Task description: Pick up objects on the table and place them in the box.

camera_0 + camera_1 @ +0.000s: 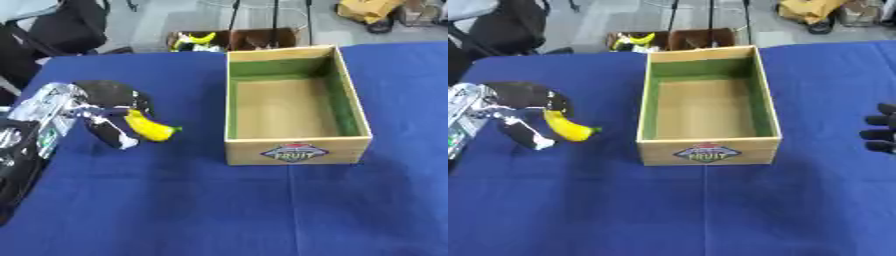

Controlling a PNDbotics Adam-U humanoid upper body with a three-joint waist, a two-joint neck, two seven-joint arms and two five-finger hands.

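Note:
A yellow banana (150,128) with a green tip is held in my left hand (109,107), whose fingers and thumb curl round it just above the blue cloth, left of the box. The wooden box (296,150), green inside and labelled FRUIT on its front, stands in the middle of the table with nothing in it. Only the dark fingertips of my right hand (879,133) show at the right edge of the right eye view, spread open and apart from any object.
The blue cloth (219,210) covers the whole table. Beyond the far edge, a cardboard carton (229,39) on the floor holds another banana. Black chairs stand at the upper left.

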